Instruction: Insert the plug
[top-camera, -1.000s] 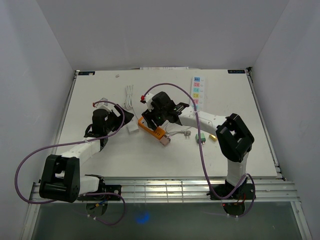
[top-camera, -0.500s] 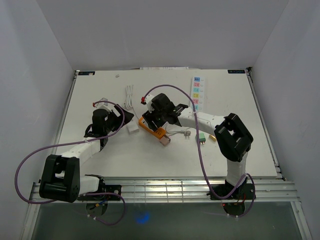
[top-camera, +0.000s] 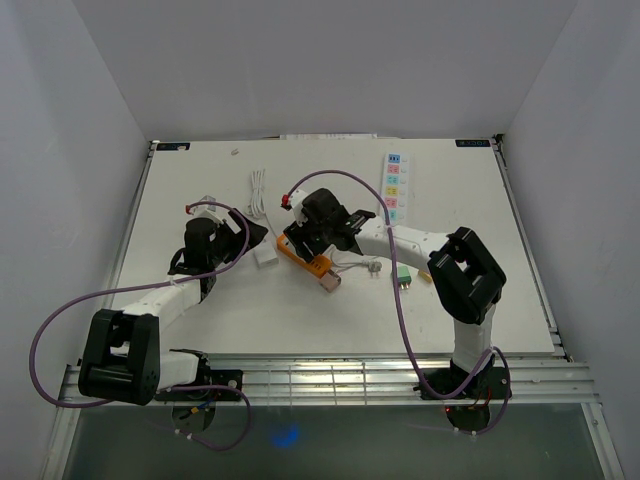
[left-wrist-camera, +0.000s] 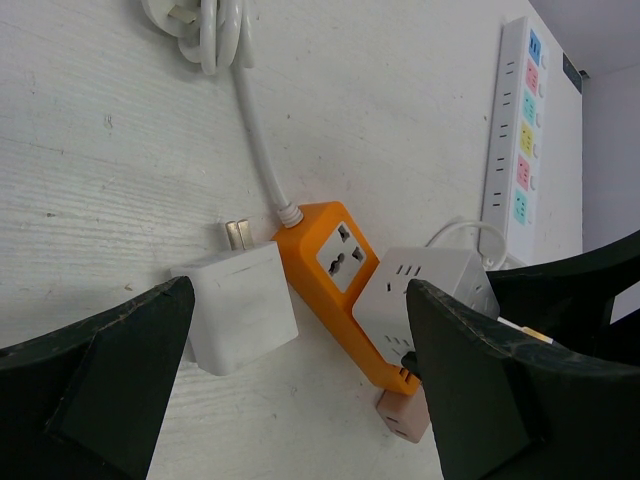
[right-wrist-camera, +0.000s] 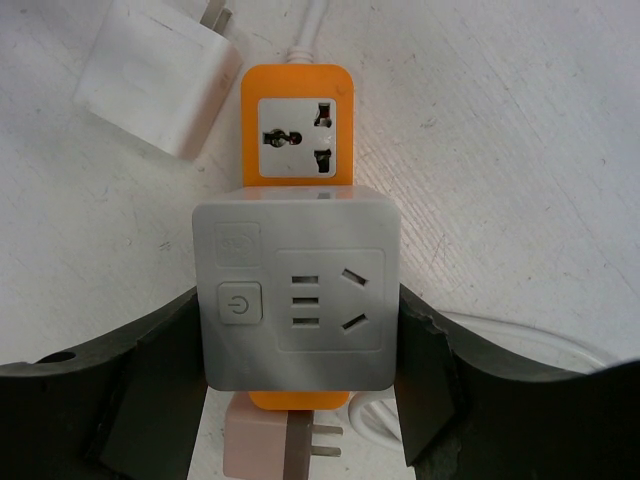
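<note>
Your right gripper (right-wrist-camera: 295, 375) pinches the white plastic cube adapter (right-wrist-camera: 295, 300) atop the long orange plastic power strip (right-wrist-camera: 297, 130). Seating looks unfinished, so press straight down.

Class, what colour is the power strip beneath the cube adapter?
The power strip is orange; right wrist view shows it best.

The top camera sits high above and behind the arm bases, looking down on the whole white worktop (top-camera: 450, 200) from afar. The left wrist camera looks low and slantwise between the left fingers (left-wrist-camera: 90, 380), close to an orange power strip (left-wrist-camera: 305, 235). The right wrist camera faces straight down, very near, with the right fingers (right-wrist-camera: 140, 400) framing a white cube adapter (right-wrist-camera: 295, 300). All three views share that strip.
</note>
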